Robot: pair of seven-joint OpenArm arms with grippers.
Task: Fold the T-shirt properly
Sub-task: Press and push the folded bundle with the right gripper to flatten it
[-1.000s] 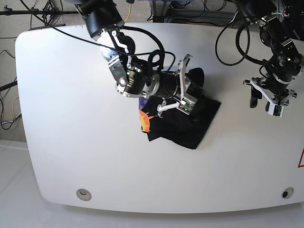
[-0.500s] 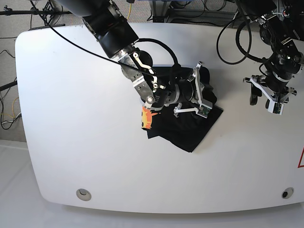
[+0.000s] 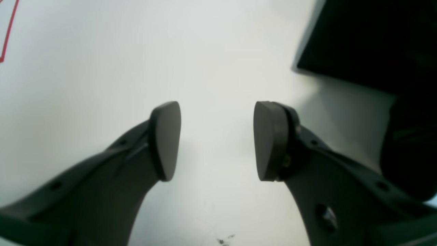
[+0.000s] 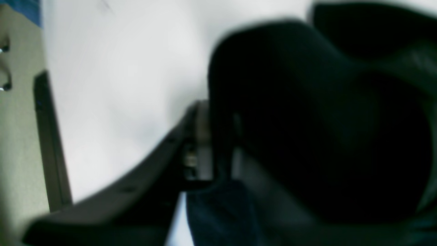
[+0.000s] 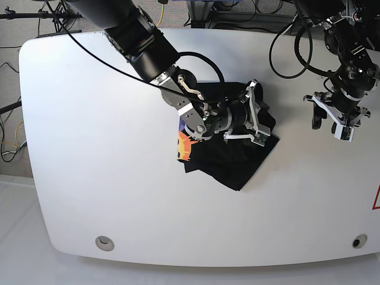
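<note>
The black T-shirt (image 5: 234, 165) lies bunched in a rough fold at the table's middle, with its orange graphic (image 5: 183, 148) showing at the left edge. My right gripper (image 5: 261, 119) reaches across the shirt's upper right part. In the right wrist view, black fabric (image 4: 324, 119) bulges against one finger (image 4: 201, 136) and hides the other, so the jaw gap is unreadable. My left gripper (image 5: 332, 122) hovers over bare table right of the shirt. In its wrist view the left gripper (image 3: 216, 140) stands open and empty, with a shirt corner (image 3: 358, 34) at the upper right.
The white table (image 5: 89, 148) has a round hole near each front corner (image 5: 105, 242) (image 5: 358, 241). A red marking (image 5: 376, 199) sits at its right edge. Cables and stands crowd the area behind the far edge.
My right arm has swung further right across the shirt, dragging the upper fabric with it. The purple print still shows in part. The left arm has barely moved.
</note>
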